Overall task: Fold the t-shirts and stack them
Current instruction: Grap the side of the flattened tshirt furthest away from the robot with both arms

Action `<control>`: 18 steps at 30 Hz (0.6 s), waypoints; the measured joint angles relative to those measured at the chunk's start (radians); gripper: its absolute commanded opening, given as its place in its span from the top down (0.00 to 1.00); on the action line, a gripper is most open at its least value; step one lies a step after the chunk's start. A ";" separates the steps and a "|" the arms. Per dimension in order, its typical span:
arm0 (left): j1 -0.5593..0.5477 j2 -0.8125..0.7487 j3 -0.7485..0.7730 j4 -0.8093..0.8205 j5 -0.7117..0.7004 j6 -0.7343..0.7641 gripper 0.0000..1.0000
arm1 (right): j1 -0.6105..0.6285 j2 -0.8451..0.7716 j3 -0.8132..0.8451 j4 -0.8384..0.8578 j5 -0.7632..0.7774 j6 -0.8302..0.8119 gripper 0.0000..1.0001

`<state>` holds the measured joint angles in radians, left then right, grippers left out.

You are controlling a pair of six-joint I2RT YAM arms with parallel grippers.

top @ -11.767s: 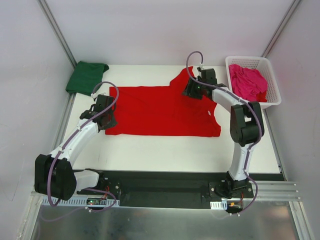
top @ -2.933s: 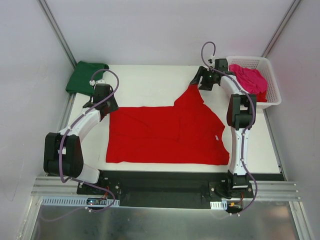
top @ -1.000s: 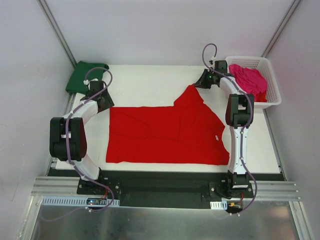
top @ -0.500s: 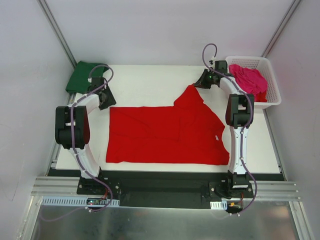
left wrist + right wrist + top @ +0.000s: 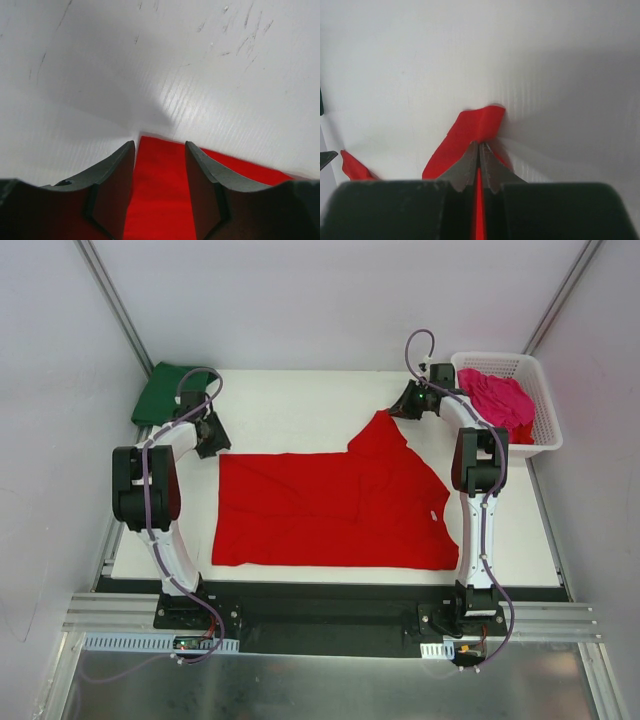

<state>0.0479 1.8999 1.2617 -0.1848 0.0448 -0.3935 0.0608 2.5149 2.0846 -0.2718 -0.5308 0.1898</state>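
table (image 5: 300,400): just one, white, kinda scuffed, fills most of the top view
t-shirts: at least four in total, in three colours
red t-shirts (image 5: 320,505): one in the basket, one spread mostly flat across the middle of the table, far right part dragged up into a peak pointing at the back right
arms: two, white and black; left arm (image 5: 150,490) bent round to the red t-shirt's far left corner, right arm (image 5: 480,480) stretched straight back to the tip of the peak
basket (image 5: 545,410): one, white plastic lattice, parked at the back right corner
green t-shirt (image 5: 165,390): one, dark green, folded flat at the back left corner, not touching the red one
pink t-shirt (image 5: 497,400): one, magenta, crumpled inside the basket
left gripper (image 5: 160,145): jaws apart, down low at the table, straddling the red corner; cloth lies flat in the gap, not pinched
right gripper (image 5: 480,145): clamped tight on the red fabric at the tip of the peak, small flap of cloth poking out past the fingertips
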 measured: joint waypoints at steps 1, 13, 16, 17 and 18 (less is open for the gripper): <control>0.000 0.013 0.013 -0.005 0.004 -0.002 0.56 | 0.000 0.000 -0.002 0.000 -0.001 0.001 0.98; 0.006 0.060 0.062 -0.091 0.004 -0.009 0.59 | -0.006 0.000 -0.004 0.003 -0.002 0.006 0.98; 0.006 0.064 0.071 -0.106 0.003 -0.011 0.66 | -0.007 0.000 -0.004 0.006 -0.003 0.008 0.98; 0.006 0.066 0.073 -0.110 0.002 -0.012 0.67 | -0.007 0.000 -0.004 0.006 -0.003 0.009 0.98; 0.006 0.070 0.077 -0.113 0.002 -0.012 0.68 | -0.007 0.000 -0.004 0.006 -0.005 0.009 0.98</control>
<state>0.0544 1.9701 1.3388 -0.2977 0.0471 -0.4057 0.0540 2.5149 2.0808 -0.2653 -0.5354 0.1986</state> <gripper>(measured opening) 0.345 0.022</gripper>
